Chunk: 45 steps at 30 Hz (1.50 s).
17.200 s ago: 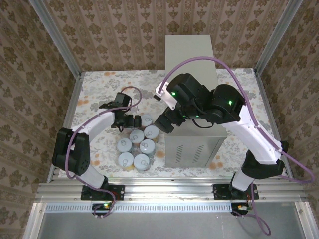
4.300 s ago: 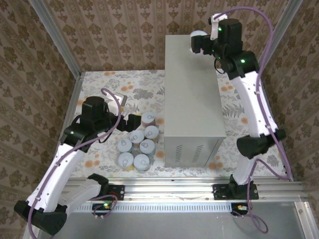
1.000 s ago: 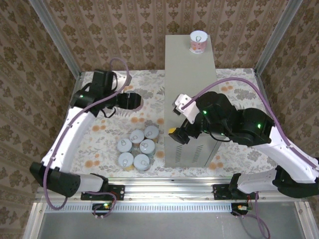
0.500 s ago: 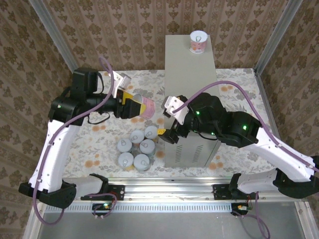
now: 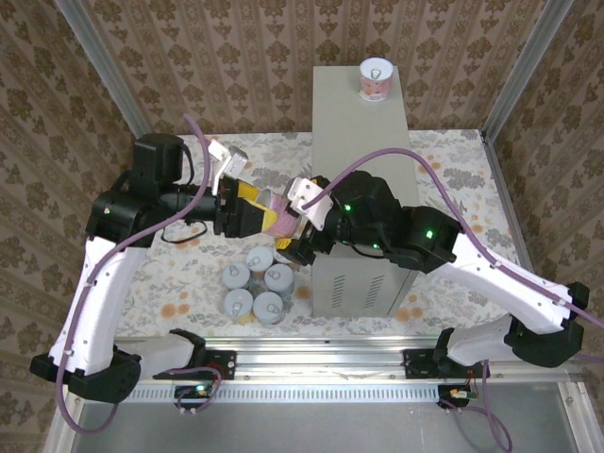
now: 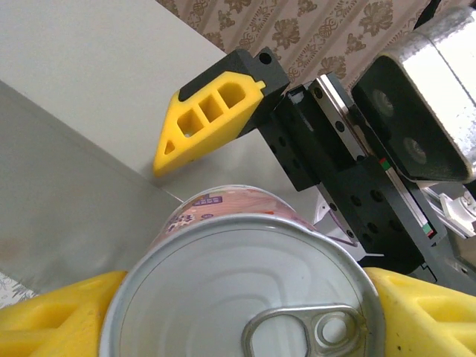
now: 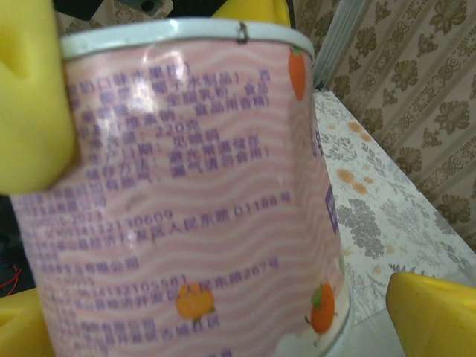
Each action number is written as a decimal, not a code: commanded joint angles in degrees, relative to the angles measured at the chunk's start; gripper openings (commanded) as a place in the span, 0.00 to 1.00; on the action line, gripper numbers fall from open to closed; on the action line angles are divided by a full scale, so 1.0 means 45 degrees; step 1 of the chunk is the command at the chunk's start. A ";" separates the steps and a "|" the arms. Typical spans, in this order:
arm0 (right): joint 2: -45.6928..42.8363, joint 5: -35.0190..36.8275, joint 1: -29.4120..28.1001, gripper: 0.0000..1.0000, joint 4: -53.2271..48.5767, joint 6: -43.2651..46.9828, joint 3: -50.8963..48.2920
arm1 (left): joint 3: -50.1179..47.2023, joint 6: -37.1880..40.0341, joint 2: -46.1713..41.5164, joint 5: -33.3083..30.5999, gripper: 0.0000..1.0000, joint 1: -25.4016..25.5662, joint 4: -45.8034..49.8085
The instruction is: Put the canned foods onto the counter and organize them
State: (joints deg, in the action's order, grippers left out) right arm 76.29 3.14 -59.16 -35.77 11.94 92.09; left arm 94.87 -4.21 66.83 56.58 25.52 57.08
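From above, the left claw [image 5: 260,215] is gripping a pink can [image 5: 280,221] it has just swung up from the floor [image 5: 189,255], and the right claw [image 5: 291,238], wide open and empty, has closed in beside it: a handover, we are judging, towards the grey metal counter [image 5: 359,160] where another can [image 5: 376,79] is already standing. At the left wrist we are seeing its smooth silvery lid [image 6: 223,282] with ring pull [image 6: 312,335] between yellow fingers [image 6: 52,320]; at the right wrist its glossy printed label [image 7: 186,186] is looming close.
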 commanded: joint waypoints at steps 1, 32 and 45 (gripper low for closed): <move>0.0227 0.0045 -0.0058 1.00 0.0781 0.0207 0.0428 | 0.0006 0.0266 -0.0241 0.0767 0.73 0.0053 -0.0676; -0.1293 -0.1173 0.0918 0.60 0.3226 -0.3597 -0.1157 | -0.3417 -0.2542 -0.1285 0.0596 0.98 0.1705 -0.8124; -0.1758 -0.0799 0.1017 0.60 0.3788 -0.4860 -0.2013 | -0.4673 -0.4178 -0.1559 -0.1751 0.91 0.2402 -1.2161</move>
State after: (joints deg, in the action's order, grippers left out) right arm 70.06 -1.78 -54.87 -23.66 -7.77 83.64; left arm 73.87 -20.45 60.38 50.81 35.14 10.48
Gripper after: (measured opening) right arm 0.738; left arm 0.912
